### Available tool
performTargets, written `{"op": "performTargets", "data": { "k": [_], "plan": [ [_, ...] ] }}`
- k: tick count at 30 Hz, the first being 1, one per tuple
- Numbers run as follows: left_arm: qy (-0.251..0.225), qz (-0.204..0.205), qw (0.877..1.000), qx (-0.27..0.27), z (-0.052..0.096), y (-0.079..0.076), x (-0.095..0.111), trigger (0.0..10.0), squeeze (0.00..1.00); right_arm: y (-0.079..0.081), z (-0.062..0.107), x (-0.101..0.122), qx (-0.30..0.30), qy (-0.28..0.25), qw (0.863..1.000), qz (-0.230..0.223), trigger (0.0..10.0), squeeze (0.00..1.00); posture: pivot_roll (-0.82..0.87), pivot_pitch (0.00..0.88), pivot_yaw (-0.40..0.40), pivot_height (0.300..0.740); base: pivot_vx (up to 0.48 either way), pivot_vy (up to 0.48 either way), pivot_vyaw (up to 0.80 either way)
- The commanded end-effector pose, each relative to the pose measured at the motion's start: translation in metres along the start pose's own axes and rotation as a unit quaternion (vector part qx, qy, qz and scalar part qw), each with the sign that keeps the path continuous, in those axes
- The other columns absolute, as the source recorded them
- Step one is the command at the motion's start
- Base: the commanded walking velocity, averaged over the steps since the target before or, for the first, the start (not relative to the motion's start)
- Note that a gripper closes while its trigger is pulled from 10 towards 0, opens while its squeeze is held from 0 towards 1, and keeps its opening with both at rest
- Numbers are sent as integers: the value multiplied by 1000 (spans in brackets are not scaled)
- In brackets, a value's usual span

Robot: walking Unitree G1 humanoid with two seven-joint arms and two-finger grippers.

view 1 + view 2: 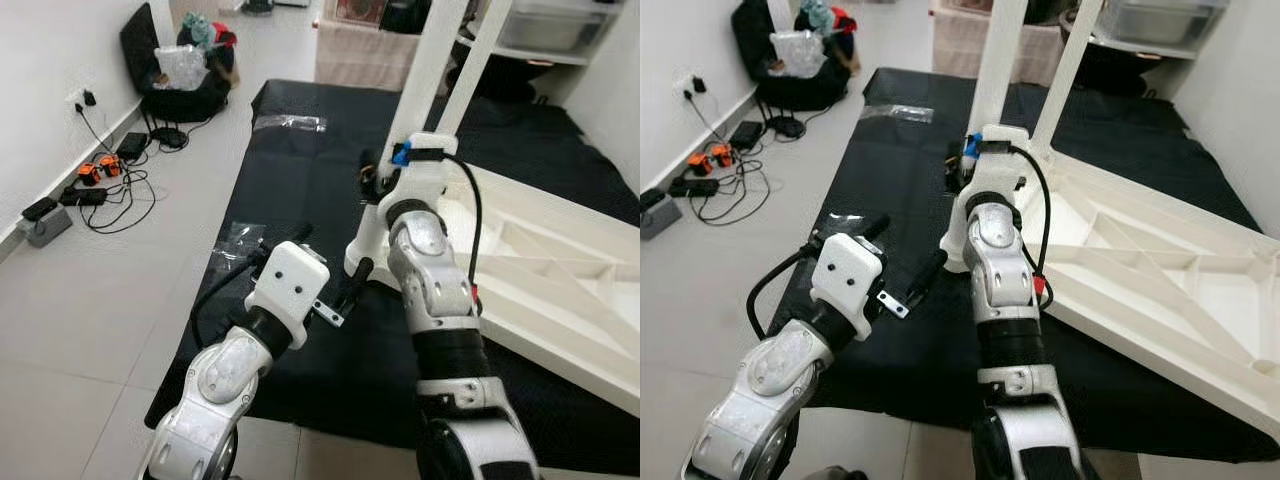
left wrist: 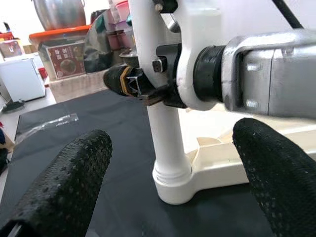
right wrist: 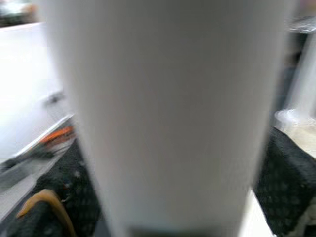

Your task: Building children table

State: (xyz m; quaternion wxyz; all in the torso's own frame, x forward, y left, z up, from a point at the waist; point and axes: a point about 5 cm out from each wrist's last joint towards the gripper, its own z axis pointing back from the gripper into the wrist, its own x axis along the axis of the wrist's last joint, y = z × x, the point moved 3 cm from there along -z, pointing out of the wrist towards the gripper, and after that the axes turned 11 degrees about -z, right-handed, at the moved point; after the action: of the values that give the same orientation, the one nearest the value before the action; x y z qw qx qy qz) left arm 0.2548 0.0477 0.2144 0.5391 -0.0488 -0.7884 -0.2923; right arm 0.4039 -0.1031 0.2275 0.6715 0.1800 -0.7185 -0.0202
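- While I watch through the head cameras, the white children's table [image 1: 560, 260] lies upside down on a black mat [image 1: 300, 170] spread over a raised table top, its underside ribs facing up.
- Its near-left corner sits toward the middle of the mat, and a white table leg [image 1: 395, 150] stands upright in that corner; a second leg [image 1: 480, 60] rises further back.
- My right hand [image 3: 163, 187] is at the near leg, above the corner socket; the right wrist view shows the leg up close between the two black fingers [image 3: 284, 182], which sit against it on either side, so that hand is closed around the leg.
- My left hand [image 2: 168, 177] hovers low over the mat just left of that corner, fingers spread wide with nothing between them, pointing at the base of the leg.
- A clear plastic bag [image 1: 290, 123] lies near the mat's far-left edge.
- Cables and chargers [image 1: 95, 185] lie by the wall on the left.
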Motion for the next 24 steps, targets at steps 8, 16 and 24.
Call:
{"op": "performTargets", "data": {
  "k": [8, 16, 24],
  "plan": [
    [-2, -5, 1000, 1, 2, 0, 1, 10000, 0, 31, 28, 6, 388, 79, 914, -85, 10000, 0, 91, 59, -97, 740, 0, 0, 0],
    [-3, -6, 1000, 1, 2, 0, 2, 10000, 0, 41, 25, 15, 482, 80, 868, -90, 10000, 0, 102, 63, -100, 740, 0, 0, 0],
    [-3, -8, 1000, 3, 2, 1, 3, 10000, 0, 50, 18, 15, 500, 59, 855, -127, 0, 0, 111, 60, -107, 740, 0, 0, 0]
  ]
}}
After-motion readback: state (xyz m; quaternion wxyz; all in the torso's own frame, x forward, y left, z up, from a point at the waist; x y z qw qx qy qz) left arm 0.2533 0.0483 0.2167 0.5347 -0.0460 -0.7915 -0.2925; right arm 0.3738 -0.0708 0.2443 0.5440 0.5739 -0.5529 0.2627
